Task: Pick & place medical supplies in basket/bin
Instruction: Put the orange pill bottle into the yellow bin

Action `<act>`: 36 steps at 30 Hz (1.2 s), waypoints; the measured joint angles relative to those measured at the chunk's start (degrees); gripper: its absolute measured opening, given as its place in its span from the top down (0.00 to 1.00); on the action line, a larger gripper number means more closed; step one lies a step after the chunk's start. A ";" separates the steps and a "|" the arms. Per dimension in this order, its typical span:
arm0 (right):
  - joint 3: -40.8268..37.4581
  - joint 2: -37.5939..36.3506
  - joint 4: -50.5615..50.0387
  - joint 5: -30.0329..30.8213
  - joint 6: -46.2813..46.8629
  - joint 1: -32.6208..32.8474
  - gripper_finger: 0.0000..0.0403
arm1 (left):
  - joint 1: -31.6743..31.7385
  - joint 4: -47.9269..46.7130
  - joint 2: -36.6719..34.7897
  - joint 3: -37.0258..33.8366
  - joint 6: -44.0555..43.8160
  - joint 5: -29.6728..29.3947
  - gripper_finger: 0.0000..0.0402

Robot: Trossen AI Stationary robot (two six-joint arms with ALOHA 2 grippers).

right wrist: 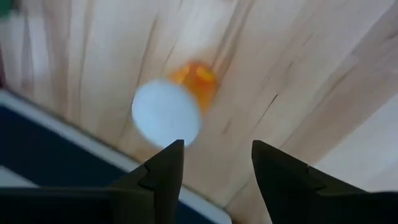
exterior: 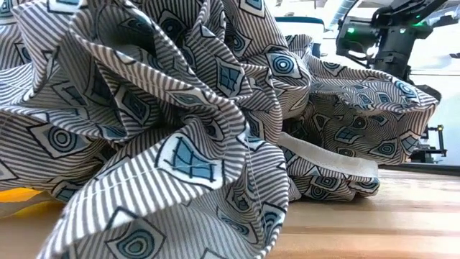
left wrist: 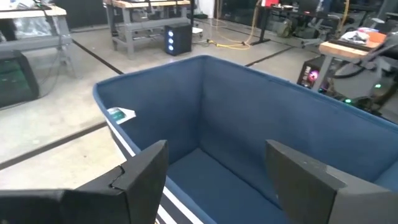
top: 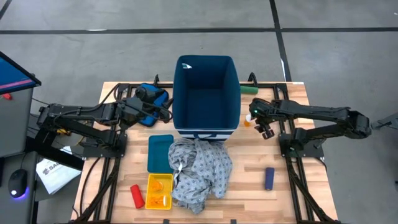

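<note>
The right gripper point(top: 266, 129) is hovering just off the bin's point(top: 207, 93) right wall, at about three o'clock from it, directly over a small orange pill bottle point(right wrist: 177, 106) standing on the table point(top: 292, 186). Its fingers are parted with nothing between them. The left gripper point(left wrist: 217, 180), also parted and empty, is waiting at the bin's nine o'clock edge, looking down into it.

The gown point(top: 199, 171) is lying heaped at the bin's six o'clock. A dark-blue cylinder point(top: 269, 178) is sitting at roughly four o'clock, a red one point(top: 135, 195) at seven, and a green one point(top: 249, 89) near the far right corner.

The risk, as I judge it: the bottle is sitting off-centre from the gap in the wrist view (more toward one finger), so a straight descent could land a fingertip on the white cap and knock it over or send it rolling against the bin.

Only the right wrist view is showing that offset; from overhead the bottle is plainly visible beside the arm. The low view is filled by the gown and shows no bottle at all. The overhead and left wrist views are showing the bin's interior, which looks empty.
</note>
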 joint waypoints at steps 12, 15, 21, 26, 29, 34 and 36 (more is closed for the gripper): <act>0.00 0.93 -3.06 -0.38 3.80 1.82 0.55 | 0.00 -0.09 0.00 -0.02 0.13 0.88 0.37; 0.00 0.91 -2.13 -0.34 3.36 1.84 0.53 | 0.00 -0.09 0.00 -0.02 0.20 0.88 0.37; 0.00 0.91 -0.36 -0.04 0.94 1.84 0.45 | 0.00 -0.11 -0.01 -0.02 0.20 0.89 0.37; 0.00 0.91 -0.23 -0.11 1.28 1.84 0.43 | 0.00 -0.14 -0.02 -0.02 0.20 0.92 0.37; 0.00 0.91 -0.19 0.31 2.74 1.84 0.44 | 0.00 -0.15 0.00 -0.02 0.20 0.92 0.37; 0.00 0.91 2.51 2.04 3.02 1.29 0.44 | 0.00 -0.16 0.00 -0.02 0.20 2.30 0.37; 0.02 0.91 3.42 2.97 3.16 0.83 0.44 | 0.00 -0.15 0.00 -0.02 0.20 2.32 0.37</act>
